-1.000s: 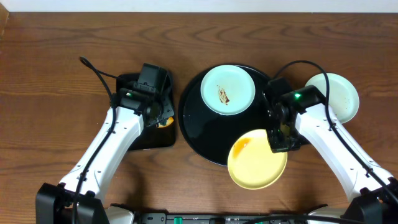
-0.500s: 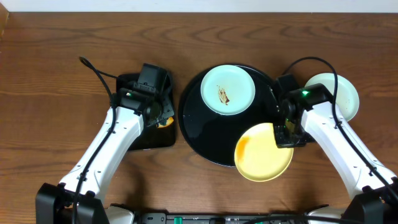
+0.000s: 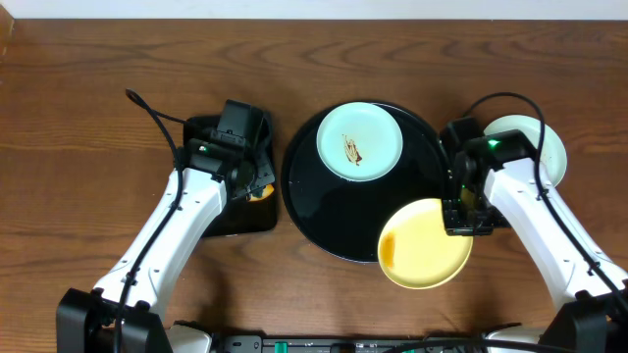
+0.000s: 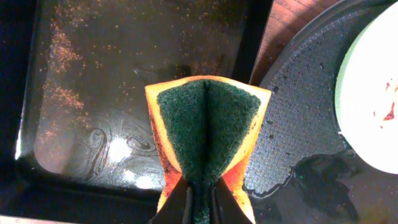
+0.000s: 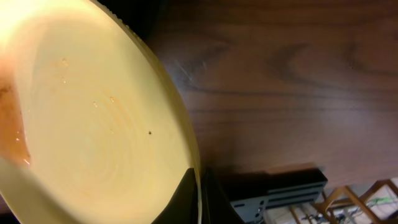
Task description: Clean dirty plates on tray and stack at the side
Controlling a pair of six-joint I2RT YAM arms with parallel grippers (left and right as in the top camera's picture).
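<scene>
The round black tray (image 3: 334, 211) holds a pale blue-green plate (image 3: 359, 140) with a brown smear near its middle. My right gripper (image 3: 458, 218) is shut on the rim of the pale yellow plate (image 3: 424, 245), which has an orange smear at its left and hangs over the tray's front right edge. The right wrist view shows the plate (image 5: 93, 137) pinched between the fingers (image 5: 200, 202). A second blue-green plate (image 3: 545, 147) lies on the table at the right. My left gripper (image 4: 200, 208) is shut on a folded green and orange sponge (image 4: 207, 127) over the rectangular tray.
The small rectangular black tray (image 3: 211, 221) lies left of the round tray; its wet bottom (image 4: 112, 99) shows in the left wrist view. A black cable (image 3: 152, 113) runs from the left arm. Bare wood table lies behind and at the far left.
My right gripper has carried the yellow plate slightly to the right, still over the tray's front right edge. The left arm and sponge have not moved.
</scene>
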